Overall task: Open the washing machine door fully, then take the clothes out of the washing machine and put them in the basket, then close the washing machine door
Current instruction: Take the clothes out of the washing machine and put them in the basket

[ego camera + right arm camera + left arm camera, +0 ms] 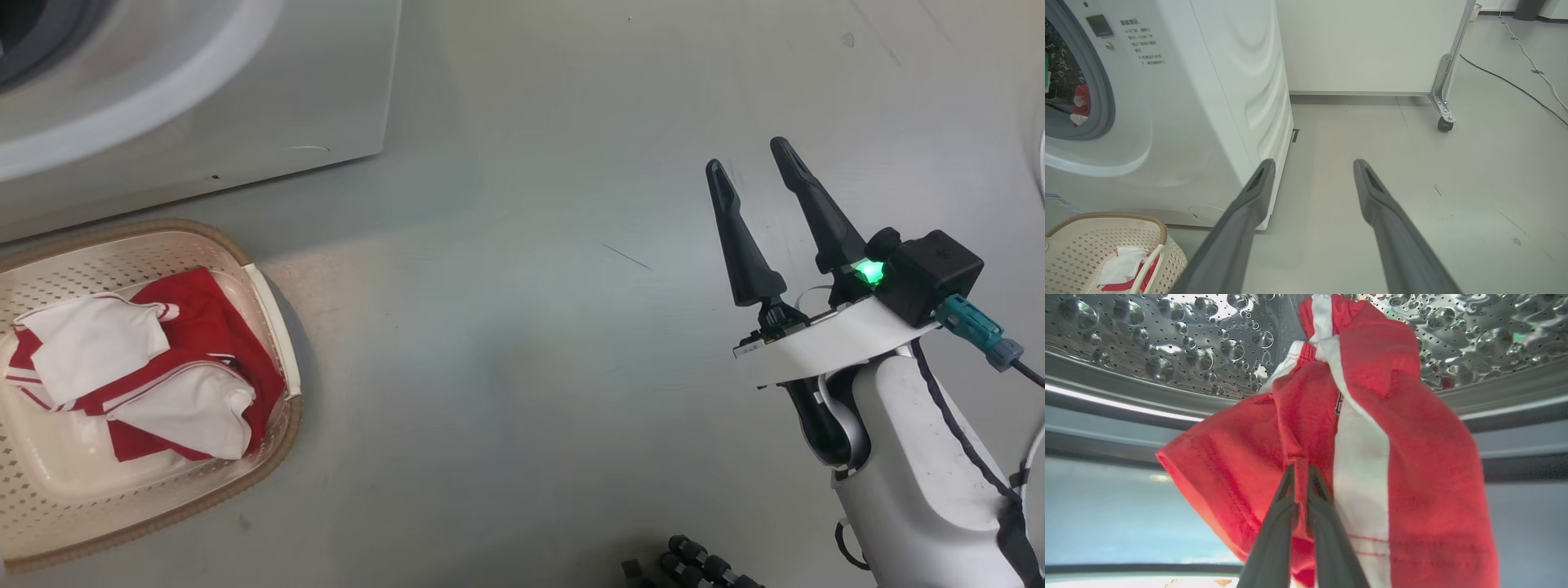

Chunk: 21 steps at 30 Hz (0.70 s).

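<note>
One washing machine, one basket holding one red-and-white clothes heap. Left gripper pinches one red striped garment in the drum; right gripper gapes, empty.

A pale grey floor spread across the frame; at upper centre stood a white partition on a caster, a dark cable at upper right.
</note>
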Motion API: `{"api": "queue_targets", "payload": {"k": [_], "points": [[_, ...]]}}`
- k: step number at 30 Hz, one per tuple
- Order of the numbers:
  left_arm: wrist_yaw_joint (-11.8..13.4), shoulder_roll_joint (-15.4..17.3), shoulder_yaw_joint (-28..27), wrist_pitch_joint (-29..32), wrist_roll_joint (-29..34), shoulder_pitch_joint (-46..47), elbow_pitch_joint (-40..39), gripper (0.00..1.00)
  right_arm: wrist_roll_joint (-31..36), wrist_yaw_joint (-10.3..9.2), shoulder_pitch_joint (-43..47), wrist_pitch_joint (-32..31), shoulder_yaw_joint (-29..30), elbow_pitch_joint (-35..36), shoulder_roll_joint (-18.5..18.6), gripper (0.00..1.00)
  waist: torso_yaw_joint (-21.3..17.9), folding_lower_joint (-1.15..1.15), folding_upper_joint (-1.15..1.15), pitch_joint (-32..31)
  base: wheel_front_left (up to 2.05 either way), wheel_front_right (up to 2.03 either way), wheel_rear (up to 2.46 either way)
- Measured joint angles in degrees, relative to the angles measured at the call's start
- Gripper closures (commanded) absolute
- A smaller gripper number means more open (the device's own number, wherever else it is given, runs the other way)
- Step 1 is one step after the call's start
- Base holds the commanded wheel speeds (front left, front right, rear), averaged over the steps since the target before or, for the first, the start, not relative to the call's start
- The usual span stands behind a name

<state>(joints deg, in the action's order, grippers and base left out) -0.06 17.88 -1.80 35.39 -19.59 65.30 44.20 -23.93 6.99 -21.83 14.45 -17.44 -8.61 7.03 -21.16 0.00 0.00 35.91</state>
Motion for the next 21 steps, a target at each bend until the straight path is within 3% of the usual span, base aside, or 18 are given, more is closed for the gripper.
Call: {"api": "queue_targets", "payload": {"k": [21], "points": [[-4.46, -2.30, 0.22, -10.26, -1.18, -8.55, 2.63, 1.00, 1.46, 0.00, 1.66, 0.00, 1.21, -0.83, 0.83, 0.00, 4.91, 0.00, 0.00, -7.06, 0.00, 0.00, 0.00]]}}
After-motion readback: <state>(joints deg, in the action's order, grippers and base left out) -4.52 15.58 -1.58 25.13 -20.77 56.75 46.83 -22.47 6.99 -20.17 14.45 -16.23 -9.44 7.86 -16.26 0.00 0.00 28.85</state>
